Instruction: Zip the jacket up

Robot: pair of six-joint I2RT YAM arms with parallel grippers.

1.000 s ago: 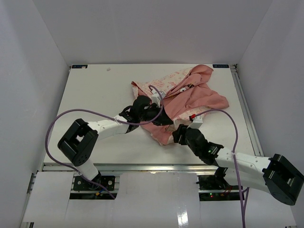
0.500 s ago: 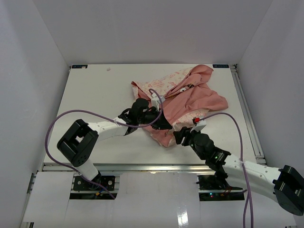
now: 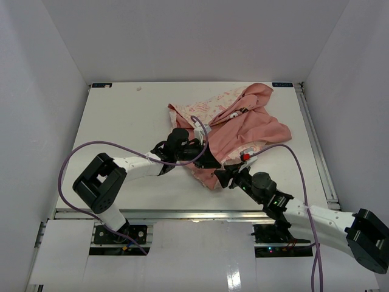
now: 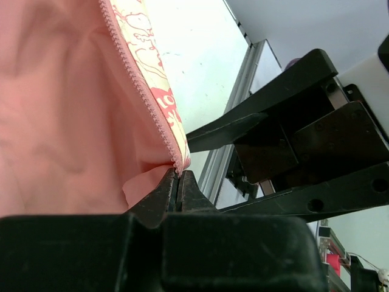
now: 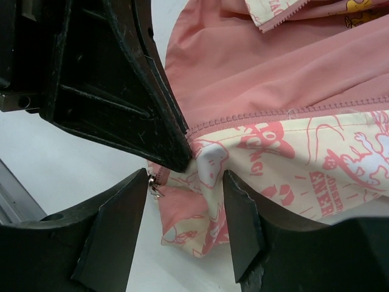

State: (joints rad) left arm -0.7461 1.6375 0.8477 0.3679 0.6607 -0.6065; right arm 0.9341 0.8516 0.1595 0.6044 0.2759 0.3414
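The jacket (image 3: 243, 125) lies crumpled on the table's right half, salmon lining up, cream printed fabric at its edges. My left gripper (image 3: 211, 163) is shut on the jacket's bottom hem at the lower end of the pink zipper strip (image 4: 141, 91). My right gripper (image 3: 223, 177) is open, its jaws straddling the jacket's lower corner (image 5: 200, 213) close beside the left gripper's fingers (image 5: 158, 131). A small metal zipper slider (image 5: 154, 185) shows at the inner face of the right gripper's left finger; whether they touch I cannot tell.
The white table (image 3: 127, 121) is walled by white panels on three sides. A metal rail (image 3: 182, 213) runs along the near edge. Purple cables (image 3: 91, 149) loop from both arms over the table.
My right gripper has risen a little at the jacket's lower corner, beside the left gripper. The left gripper has shifted slightly toward the near edge, holding the hem.
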